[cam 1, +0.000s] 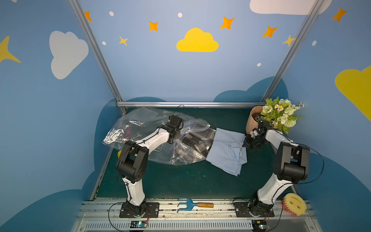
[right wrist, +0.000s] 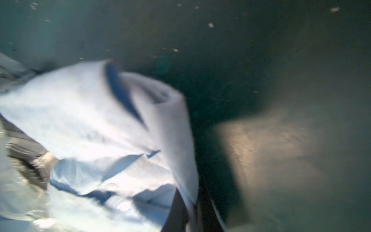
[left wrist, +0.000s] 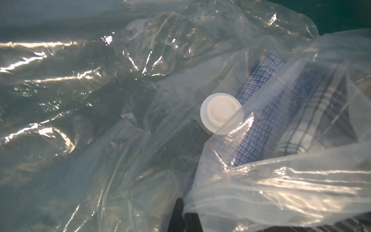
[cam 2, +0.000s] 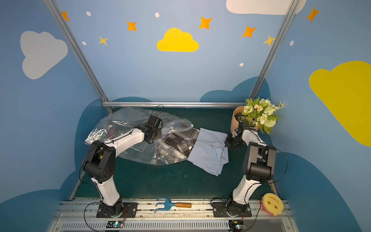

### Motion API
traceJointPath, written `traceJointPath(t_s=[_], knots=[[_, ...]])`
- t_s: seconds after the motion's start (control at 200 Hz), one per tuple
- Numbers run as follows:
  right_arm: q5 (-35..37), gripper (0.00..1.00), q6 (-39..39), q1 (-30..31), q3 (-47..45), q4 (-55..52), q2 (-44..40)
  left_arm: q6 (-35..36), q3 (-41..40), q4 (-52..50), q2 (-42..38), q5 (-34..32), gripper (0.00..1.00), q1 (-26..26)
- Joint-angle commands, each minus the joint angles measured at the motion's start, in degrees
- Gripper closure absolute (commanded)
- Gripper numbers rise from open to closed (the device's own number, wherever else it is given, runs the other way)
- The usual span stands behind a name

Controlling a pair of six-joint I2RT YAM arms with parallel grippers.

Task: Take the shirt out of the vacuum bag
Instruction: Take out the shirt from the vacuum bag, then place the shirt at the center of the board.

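Shirt [cam 1: 226, 153], light blue and folded, is shown lying on the tabletop [cam 1: 180, 180] right of centre, almost wholly outside the vacuum bag [cam 1: 138, 124]. Its left edge meets a black-and-white plaid garment [cam 1: 197, 140] at the bag's mouth; whether that edge is under the plastic cannot be told.

Right gripper [cam 1: 246, 145]: fingers [right wrist: 176, 213] are brought together on a fold at the shirt's right edge, and the cloth is seen pinched between them in the blurred right wrist view.

Left gripper [cam 1: 175, 139]: fingers [left wrist: 177, 215] are closed on a bunched fold of the bag's clear film, near the round white valve [left wrist: 220, 112]. A blue checked cloth [left wrist: 267, 112] is seen through the plastic beside the valve.

The bag is spread crumpled from the far left corner towards the centre, with a small white slider clip [cam 1: 208, 125] at its mouth.

The tabletop is covered in dark green matting. A pot of artificial flowers [cam 1: 281, 114] is placed at the far right corner and a yellow smiley sponge [cam 1: 294, 203] at the near right corner. A blue hand fork [cam 1: 190, 203] with a wooden handle is laid on the metal rail [cam 1: 220, 209] along the near edge. The enclosure is walled in blue panels [cam 1: 160, 70] painted with clouds and stars, held in aluminium framing [cam 1: 190, 104].
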Motion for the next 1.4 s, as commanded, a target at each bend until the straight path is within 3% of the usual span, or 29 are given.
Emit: traceJointPath(t_s=[0.0, 0.265, 0.486, 0.576, 0.691, 0.806, 0.901, 1.141, 1.397], knots=[[3.2, 1.0, -0.6, -1.6, 1.5, -0.7, -1.7, 1.3, 0.8, -0.4, 0.4, -3.7, 0.97, 3.1], [0.9, 1.0, 1.3, 0.6, 1.2, 3.8, 2.8, 1.6, 0.1, -0.1, -0.7, -4.0, 0.97, 5.9], [-0.2, 1.0, 5.8, 3.1, 9.0, 6.2, 9.1, 1.2, -1.9, -0.4, -3.5, -4.8, 0.97, 8.8], [0.6, 0.92, 6.6, 4.4, 13.3, 6.2, 11.4, 0.9, -3.1, -0.5, -5.0, -5.0, 0.97, 10.1], [1.4, 0.68, 5.8, 5.7, 18.6, 3.7, 13.7, 0.8, -4.5, -0.6, -6.9, -5.0, 0.97, 11.1], [3.9, 0.56, 3.9, 6.9, 20.1, 1.5, 12.6, 0.7, -5.4, -0.9, -8.3, -4.6, 0.97, 11.2], [6.7, 0.52, 2.3, 8.3, 18.9, -0.5, 9.0, 0.5, -6.0, -0.8, -9.0, -4.0, 0.97, 11.1], [10.8, 0.55, 1.1, 17.8, 9.9, -2.5, -2.3, 0.4, -6.4, -0.2, -8.2, -3.4, 0.97, 10.7], [6.9, 0.61, 4.7, 24.5, 2.5, -0.1, 0.1, 0.2, -6.5, 0.2, -8.1, -2.6, 0.97, 10.5]])
